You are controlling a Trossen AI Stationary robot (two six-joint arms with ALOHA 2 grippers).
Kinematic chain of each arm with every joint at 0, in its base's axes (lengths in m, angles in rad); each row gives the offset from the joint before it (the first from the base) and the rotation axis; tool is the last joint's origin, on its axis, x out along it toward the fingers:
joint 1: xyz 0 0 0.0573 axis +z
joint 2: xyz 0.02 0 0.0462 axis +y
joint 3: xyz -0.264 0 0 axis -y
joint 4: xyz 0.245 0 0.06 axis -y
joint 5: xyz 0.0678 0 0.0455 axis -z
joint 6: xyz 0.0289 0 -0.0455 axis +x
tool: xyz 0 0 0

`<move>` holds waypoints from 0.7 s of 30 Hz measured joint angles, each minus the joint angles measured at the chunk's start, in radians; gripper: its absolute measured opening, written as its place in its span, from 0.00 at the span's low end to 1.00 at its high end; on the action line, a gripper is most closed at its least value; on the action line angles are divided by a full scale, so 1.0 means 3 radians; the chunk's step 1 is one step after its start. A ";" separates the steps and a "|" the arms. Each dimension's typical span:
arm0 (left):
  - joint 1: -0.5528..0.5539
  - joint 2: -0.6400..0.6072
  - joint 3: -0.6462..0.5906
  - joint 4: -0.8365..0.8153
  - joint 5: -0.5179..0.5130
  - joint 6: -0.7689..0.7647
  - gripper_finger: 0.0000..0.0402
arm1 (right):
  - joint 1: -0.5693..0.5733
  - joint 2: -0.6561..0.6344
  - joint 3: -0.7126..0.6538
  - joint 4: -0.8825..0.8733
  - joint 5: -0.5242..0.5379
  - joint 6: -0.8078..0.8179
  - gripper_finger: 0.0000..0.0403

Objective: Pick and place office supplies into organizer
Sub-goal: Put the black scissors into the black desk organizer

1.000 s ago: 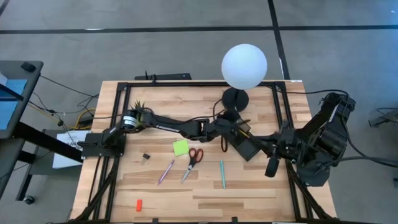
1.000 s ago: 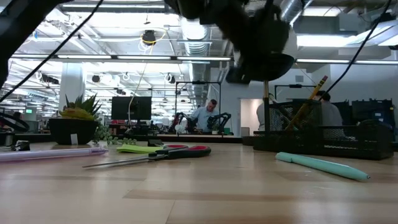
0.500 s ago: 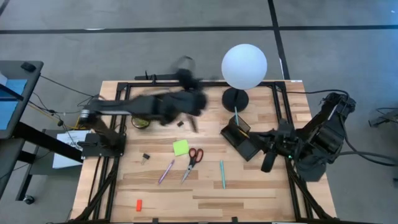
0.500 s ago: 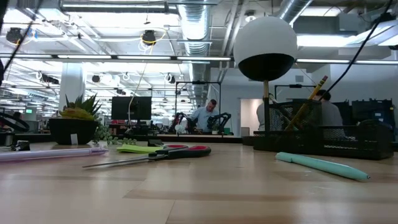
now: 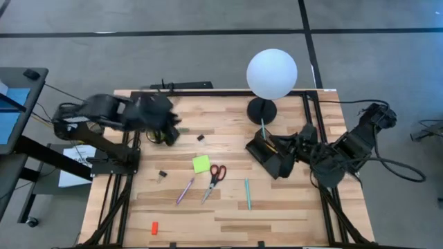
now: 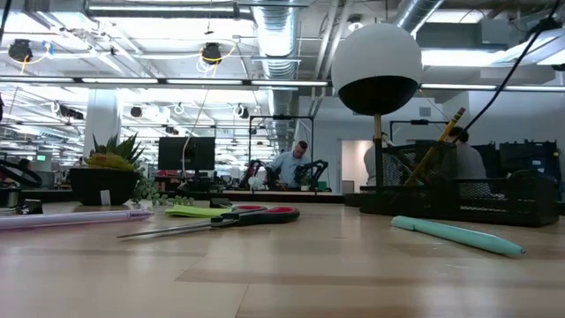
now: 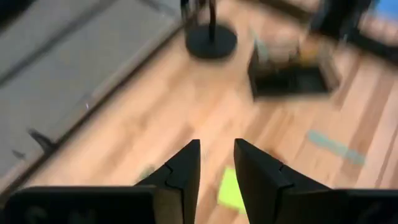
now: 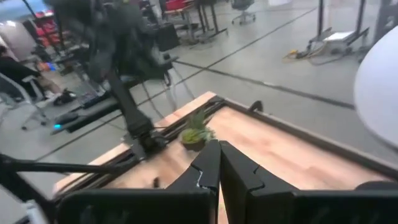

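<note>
The black organizer [image 5: 266, 155] stands right of the table's middle, with a teal pen [image 5: 263, 128] and a pencil [image 6: 441, 146] leaning in it. On the wood lie a lime-green sticky-note pad [image 5: 201, 164], red-handled scissors [image 5: 214, 180], a purple pen [image 5: 185, 190], a second teal pen [image 5: 247, 194], a black clip [image 5: 163, 176], a small dark piece [image 5: 201, 137] and a red-orange piece [image 5: 154, 227]. My left gripper [image 7: 217, 167] is open and empty, high over the far left by the plant [image 5: 160, 133]. My right gripper [image 8: 219, 163] is shut, just right of the organizer.
A white globe lamp [image 5: 272, 73] on a round black base [image 5: 262, 109] stands just beyond the organizer. A black frame [image 5: 208, 92] runs along the table's far and side edges. Bare wood lies along the near edge.
My left gripper has drawn back from the organizer toward the table's far left, rising and rolling about its own axis, fingers empty. The teal pen stays leaning in the organizer. My right gripper has swung a little toward the far edge, closer to the organizer, still shut.
</note>
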 joint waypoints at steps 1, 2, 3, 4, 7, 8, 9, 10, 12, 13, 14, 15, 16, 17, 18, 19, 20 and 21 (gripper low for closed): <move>-0.0015 0.0039 -0.0167 0.0094 0.0101 -0.0037 0.23 | -0.0043 0.0000 0.0000 0.0000 -0.0001 -0.0061 0.00; -0.0031 0.0082 -0.0348 0.0248 0.0191 -0.0046 0.23 | -0.0085 0.0000 0.0000 -0.0001 -0.0003 -0.0128 0.00; -0.0050 0.0130 -0.0533 0.0420 0.0256 -0.0031 0.23 | -0.0124 0.0000 0.0000 -0.0003 -0.0008 -0.0196 0.00; -0.0069 0.0192 -0.0712 0.0579 0.0294 0.0017 0.23 | -0.0155 0.0000 -0.0001 -0.0003 -0.0012 -0.0238 0.00; -0.0030 0.0357 -0.1127 0.1050 0.0519 0.0139 0.23 | -0.0229 0.0000 -0.0001 -0.0001 -0.0013 -0.0245 0.00; 0.0032 0.0420 -0.1228 0.1190 0.0663 0.0207 0.23 | -0.0243 0.0000 -0.0001 0.0002 -0.0026 -0.0244 0.00; 0.0094 0.0482 -0.1316 0.1326 0.0807 0.0253 0.23 | -0.0251 0.0000 -0.0001 0.0008 -0.0061 -0.0239 0.00; 0.0155 0.0544 -0.1391 0.1436 0.0952 0.0281 0.23 | -0.0251 0.0000 -0.0001 0.0008 -0.0113 -0.0223 0.00; 0.0260 0.0667 -0.1500 0.1664 0.1169 0.0424 0.23 | -0.0250 0.0000 -0.0001 0.0009 -0.0267 -0.0203 0.00; 0.0306 0.0727 -0.1540 0.1789 0.1236 0.0530 0.23 | -0.0246 0.0000 -0.0001 0.0009 -0.0342 -0.0203 0.00; 0.0342 0.0793 -0.1568 0.1879 0.1296 0.0620 0.23 | -0.0245 0.0000 -0.0001 0.0009 -0.0422 -0.0202 0.00; 0.0377 0.0879 -0.1582 0.1935 0.1373 0.0719 0.23 | -0.0245 0.0007 -0.0001 0.0009 -0.0506 -0.0201 0.00; 0.0404 0.0982 -0.1583 0.1982 0.1445 0.0826 0.23 | -0.0245 0.0024 -0.0001 0.0011 -0.0584 -0.0201 0.00; 0.0416 0.1095 -0.1585 0.2030 0.1503 0.0917 0.23 | -0.0246 0.0046 -0.0001 0.0010 -0.0646 -0.0200 0.00; 0.0428 0.1207 -0.1586 0.2054 0.1569 0.1007 0.23 | -0.0246 0.0063 -0.0004 0.0008 -0.0704 -0.0201 0.00; 0.0430 0.1315 -0.1586 0.2075 0.1627 0.1095 0.23 | -0.0241 0.0070 -0.0014 0.0005 -0.0761 -0.0201 0.00; 0.0422 0.1428 -0.1586 0.2099 0.1688 0.1183 0.23 | -0.0229 0.0094 -0.0018 0.0007 -0.0813 -0.0200 0.00; 0.0401 0.1534 -0.1586 0.2096 0.1729 0.1261 0.23 | -0.0231 0.0116 -0.0015 0.0013 -0.0863 -0.0199 0.00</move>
